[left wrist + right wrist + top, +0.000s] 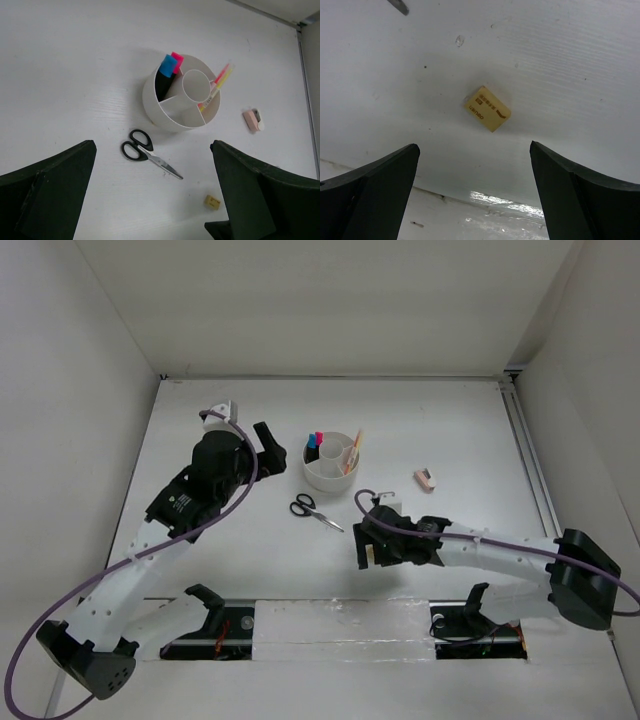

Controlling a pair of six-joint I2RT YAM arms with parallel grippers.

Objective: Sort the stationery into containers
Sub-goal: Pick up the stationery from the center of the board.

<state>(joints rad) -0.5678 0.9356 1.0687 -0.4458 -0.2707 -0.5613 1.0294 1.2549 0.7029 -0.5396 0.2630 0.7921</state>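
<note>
Right gripper [472,150] jaws apart, tan eraser [487,109] mid-frame on surface [560,60]. Scissors [397,6] cut off at upper left. Left gripper [152,145] jaws apart. Top view: eraser partly hidden.

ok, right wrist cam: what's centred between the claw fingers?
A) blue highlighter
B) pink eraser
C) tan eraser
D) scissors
C: the tan eraser lies flat on the table, in the gap of the open right claw, untouched by either finger.
</note>
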